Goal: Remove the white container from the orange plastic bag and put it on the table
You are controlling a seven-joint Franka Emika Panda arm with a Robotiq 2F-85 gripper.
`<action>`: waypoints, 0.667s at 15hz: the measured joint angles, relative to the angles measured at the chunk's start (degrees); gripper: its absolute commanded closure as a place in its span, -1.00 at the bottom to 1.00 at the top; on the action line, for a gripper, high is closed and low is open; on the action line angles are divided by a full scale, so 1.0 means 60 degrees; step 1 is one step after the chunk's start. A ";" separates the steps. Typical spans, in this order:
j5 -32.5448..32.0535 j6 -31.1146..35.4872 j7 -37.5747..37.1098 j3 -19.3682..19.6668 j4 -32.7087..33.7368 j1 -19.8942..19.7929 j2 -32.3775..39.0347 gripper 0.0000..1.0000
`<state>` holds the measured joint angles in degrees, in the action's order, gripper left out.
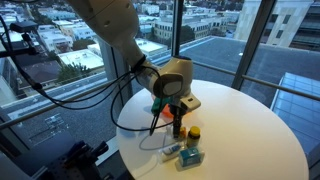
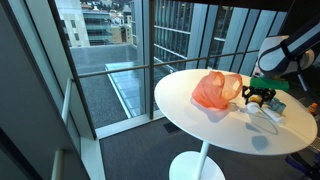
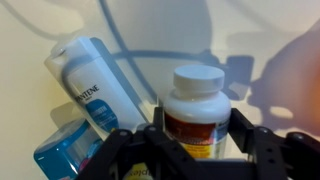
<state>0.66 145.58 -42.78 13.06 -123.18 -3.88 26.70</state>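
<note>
White-and-teal tube (image 3: 92, 90): lies flat on the bench at the left of the wrist view, well clear of the grasp.
Blue box (image 3: 62, 155): sits just below the tube, at the lower left corner; not part of the task.
White container (image 3: 198, 95): stands upright in the middle of the wrist view, white cap up, orange-yellow label facing the camera; already out of the bag, beside the tube and box; base hidden behind the gripper, so cannot tell whether it rests on the bench or hangs just above it.
Gripper (image 1: 176, 118): points straight down over the bench, open to about the width of the container, one finger at each side of it; cannot tell whether it is still clamped on it or opening to let go.
Orange plastic bag (image 2: 214, 90): slumps crumpled on the bench, apart from the gripper; shows only as an orange blur at the right edge of the wrist view.
Bench (image 1: 250, 120): plain white round top, bare to the right of the gripper.
Step in hand: judged to be the set-down, with removal from the bag done.
Next move: likely calls for spreading the fingers wider, then lifting straight up without tipping the container or nudging the tube.
</note>
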 measured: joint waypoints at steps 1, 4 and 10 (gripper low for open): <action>0.0000 0.0000 0.0000 0.0000 0.0018 0.0001 0.0009 -1.00; 0.0000 0.0000 0.0001 0.0000 0.0050 0.0014 0.0004 -1.00; 0.0000 -0.0053 0.0071 -0.0060 0.0019 0.0215 -0.0351 -1.00</action>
<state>0.66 145.26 -42.35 12.70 -123.07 -2.60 24.59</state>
